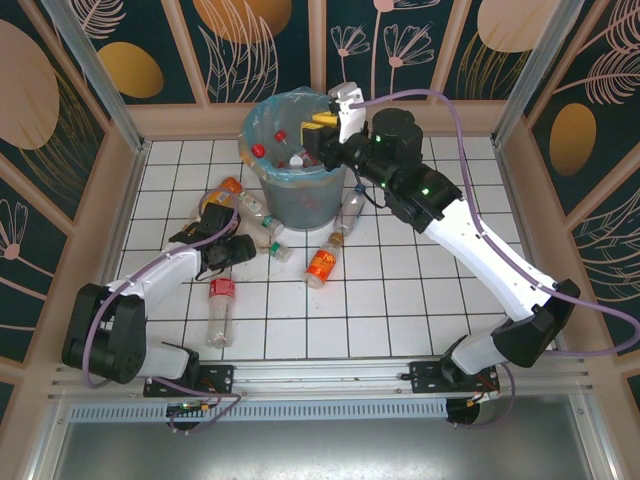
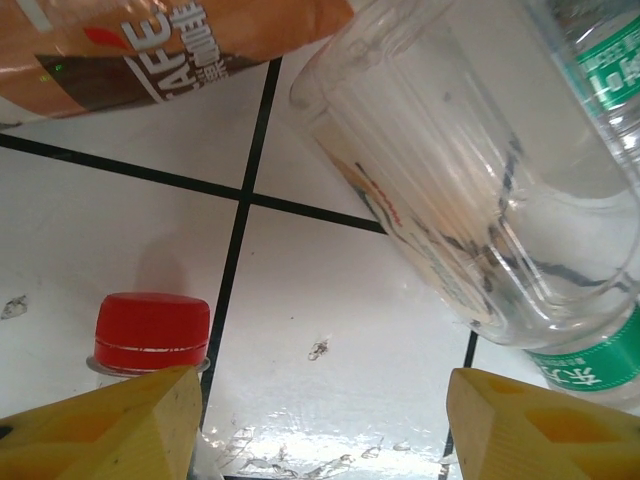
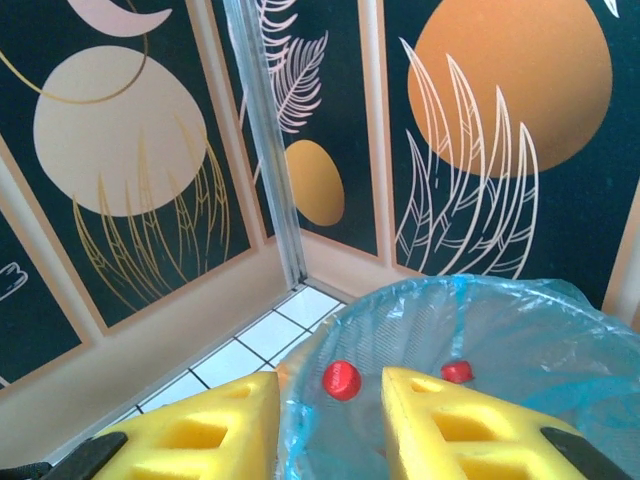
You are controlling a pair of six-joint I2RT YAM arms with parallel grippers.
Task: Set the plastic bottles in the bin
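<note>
At upper centre the bin point(image 1: 300, 195) holds several bottles point(image 1: 258, 151); the right fingers point(image 3: 450, 420) hang over its rim, slightly parted and empty. Lower left, the left fingers point(image 2: 120, 420) stand wide open over the desk point(image 1: 400, 310), crowded by a red cap point(image 2: 152, 328), a clear bottle point(image 2: 470, 190) and an orange bottle point(image 2: 180, 40).

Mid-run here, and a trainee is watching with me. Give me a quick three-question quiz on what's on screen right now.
1. True or false: the right gripper hangs above the bin, holding nothing.
2. Fill the gap: the left gripper has its jaws ___ just above the table.
3. The orange bottle nearest the table's middle is: A) inside the bin, B) lying on the table, C) in a gripper.
Key: 1 true; 2 open; 3 B.
</note>
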